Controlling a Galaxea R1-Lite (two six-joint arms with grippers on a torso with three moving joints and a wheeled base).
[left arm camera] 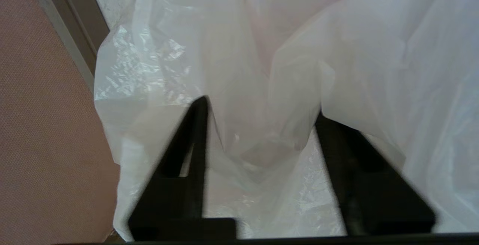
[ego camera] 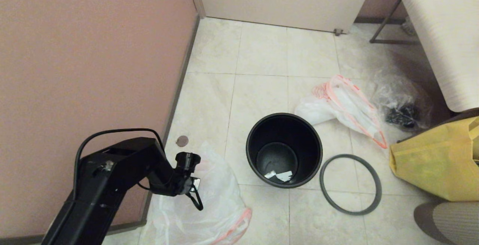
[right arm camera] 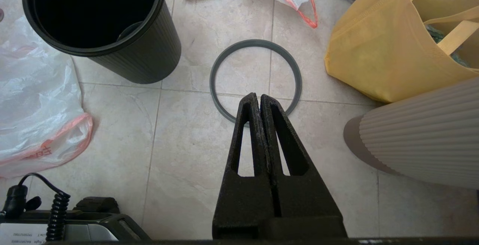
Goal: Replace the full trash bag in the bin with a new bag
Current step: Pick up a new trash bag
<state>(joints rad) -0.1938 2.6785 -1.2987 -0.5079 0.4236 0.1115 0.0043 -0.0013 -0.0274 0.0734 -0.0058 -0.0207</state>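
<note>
Left end effector (left arm camera: 262, 110) sits low over the empty new bag (ego camera: 209, 200) by the wall, its jaws apart around a fold of film, perhaps about to pinch it. Right end effector (right arm camera: 260, 97) hangs clenched, idle. Nearby the bin (ego camera: 284, 125) stands unlined, awaiting the new bag (ego camera: 346, 106).

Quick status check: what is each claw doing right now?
Left claw: jaws apart around a fold of the empty new bag; firm grip cannot be told.
Right claw: closed, empty, above the grey hoop.
</note>
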